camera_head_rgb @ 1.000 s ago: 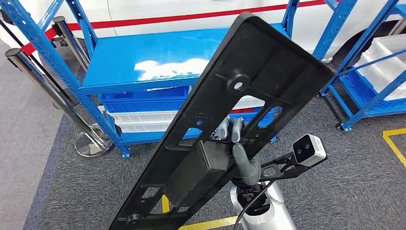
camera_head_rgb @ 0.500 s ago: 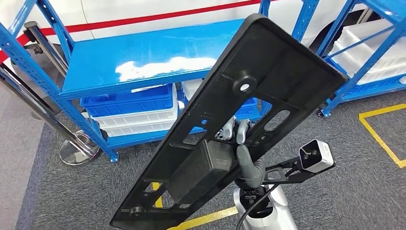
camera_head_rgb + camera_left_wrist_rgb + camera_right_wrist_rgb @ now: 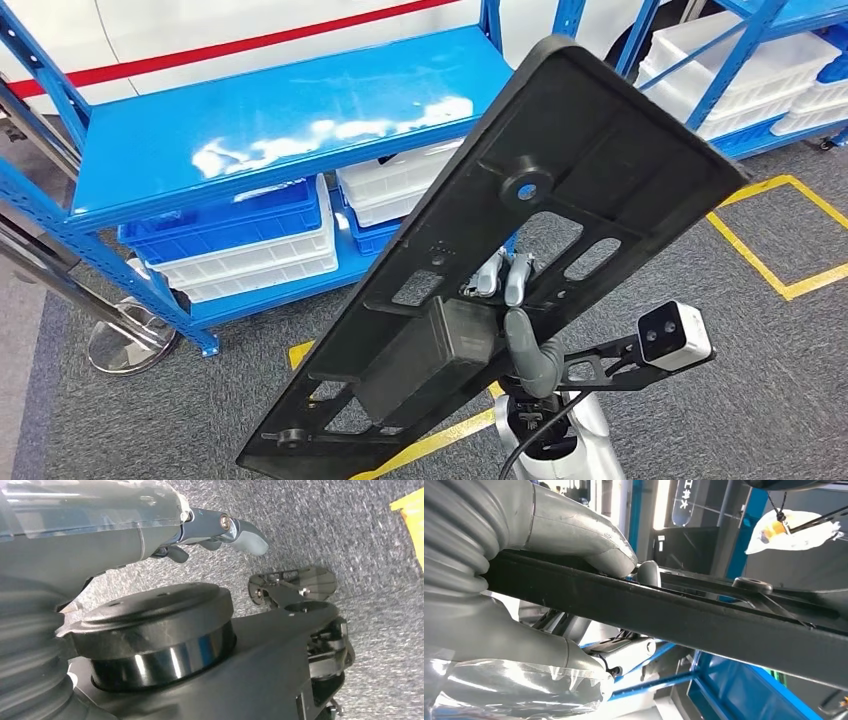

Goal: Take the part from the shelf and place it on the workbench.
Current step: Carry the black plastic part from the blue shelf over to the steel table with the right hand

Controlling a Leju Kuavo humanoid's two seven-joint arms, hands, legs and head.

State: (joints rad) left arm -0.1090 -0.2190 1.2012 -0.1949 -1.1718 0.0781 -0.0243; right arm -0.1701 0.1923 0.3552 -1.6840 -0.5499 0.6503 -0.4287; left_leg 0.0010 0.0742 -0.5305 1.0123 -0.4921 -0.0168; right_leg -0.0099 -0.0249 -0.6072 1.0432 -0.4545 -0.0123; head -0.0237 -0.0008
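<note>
- The long black plastic panel with cut-outs (image 3: pixel 520 260) is off the blue metal shelf (image 3: pixel 270 120), tilted in front of the robot, gripped by the right hand (image 3: pixel 515 315).
- Carrying well likely means a firm grip and keeping the panel's far end clear of the shelf posts.
- The right wrist view shows the thumb and fingers (image 3: pixel 649 572) clamping the panel's edge.
- The left hand (image 3: pixel 220 530) hangs over grey carpet, holding nothing, fingers loosely apart.
</note>
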